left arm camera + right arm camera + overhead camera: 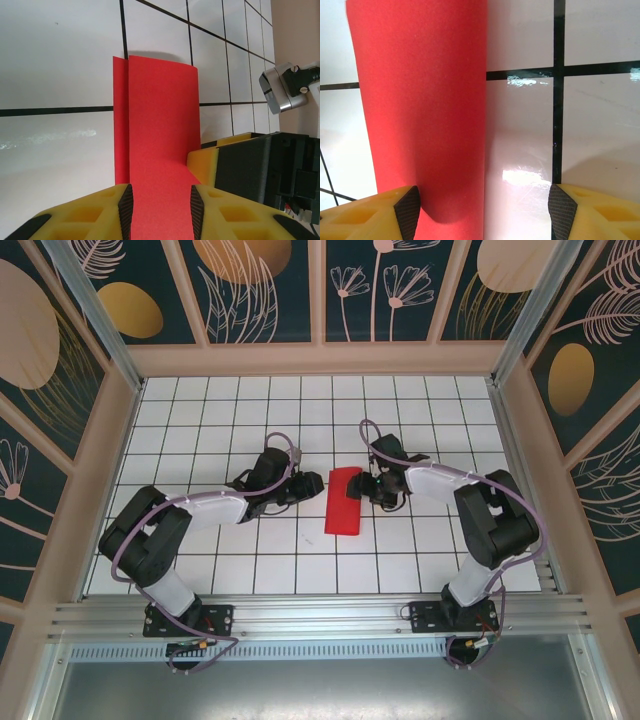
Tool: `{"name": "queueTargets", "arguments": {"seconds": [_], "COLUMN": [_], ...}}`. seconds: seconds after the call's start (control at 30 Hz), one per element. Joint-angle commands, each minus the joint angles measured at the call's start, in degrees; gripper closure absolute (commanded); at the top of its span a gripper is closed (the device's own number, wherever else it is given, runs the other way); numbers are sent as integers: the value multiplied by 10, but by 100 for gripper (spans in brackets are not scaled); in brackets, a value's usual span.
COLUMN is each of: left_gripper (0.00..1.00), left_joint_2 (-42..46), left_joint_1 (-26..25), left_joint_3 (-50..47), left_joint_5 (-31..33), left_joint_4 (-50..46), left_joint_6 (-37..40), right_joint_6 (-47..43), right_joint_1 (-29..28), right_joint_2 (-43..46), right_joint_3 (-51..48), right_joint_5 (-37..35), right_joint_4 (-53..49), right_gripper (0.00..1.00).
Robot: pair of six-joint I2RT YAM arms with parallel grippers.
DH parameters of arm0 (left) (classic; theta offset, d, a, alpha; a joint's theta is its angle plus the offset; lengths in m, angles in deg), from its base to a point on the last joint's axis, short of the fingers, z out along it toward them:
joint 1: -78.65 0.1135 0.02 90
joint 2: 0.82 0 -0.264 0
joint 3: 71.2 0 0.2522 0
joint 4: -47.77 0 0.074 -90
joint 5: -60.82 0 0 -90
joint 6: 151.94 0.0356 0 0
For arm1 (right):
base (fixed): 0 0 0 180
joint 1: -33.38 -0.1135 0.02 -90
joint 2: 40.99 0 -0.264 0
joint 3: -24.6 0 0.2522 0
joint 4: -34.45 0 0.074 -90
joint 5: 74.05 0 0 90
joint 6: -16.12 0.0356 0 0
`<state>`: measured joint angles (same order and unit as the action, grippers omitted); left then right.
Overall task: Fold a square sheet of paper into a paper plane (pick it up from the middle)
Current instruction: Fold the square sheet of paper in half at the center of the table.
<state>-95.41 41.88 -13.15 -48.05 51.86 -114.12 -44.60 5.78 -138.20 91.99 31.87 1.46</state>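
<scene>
Beyond parted left fingers (126, 210), two-layered square sheet of paper (160, 125); right fingers (562, 212) wide astride its rolled edge.

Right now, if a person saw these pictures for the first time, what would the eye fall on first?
The bright red square sheet of paper, folded into a long strip, stands out at the middle of the white tiled table. The left gripper and the right gripper flank it on either side, and the paper runs beyond the left one's yellow fingers. Dark floral walls frame the scene.
</scene>
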Motion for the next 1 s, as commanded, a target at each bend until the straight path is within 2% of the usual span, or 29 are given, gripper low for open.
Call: {"name": "queueTargets", "arguments": {"seconds": [0.0, 0.57, 0.97], "left_gripper": [61, 62, 64], "left_joint_2": [-9, -11, -13], "left_joint_1": [-2, -2, -3], "left_joint_3": [15, 15, 18], "left_joint_5": [0, -6, -9], "left_joint_4": [16, 18, 19], "left_joint_6": [-4, -3, -3], "right_joint_6": [14, 50, 17], "right_joint_1": [-17, -26, -29], "right_joint_2": [-15, -8, -33], "right_joint_3": [15, 22, 32], "right_joint_5": [-1, -46, -33], "right_joint_4": [-3, -11, -24], "right_gripper": [29, 31, 31]}}
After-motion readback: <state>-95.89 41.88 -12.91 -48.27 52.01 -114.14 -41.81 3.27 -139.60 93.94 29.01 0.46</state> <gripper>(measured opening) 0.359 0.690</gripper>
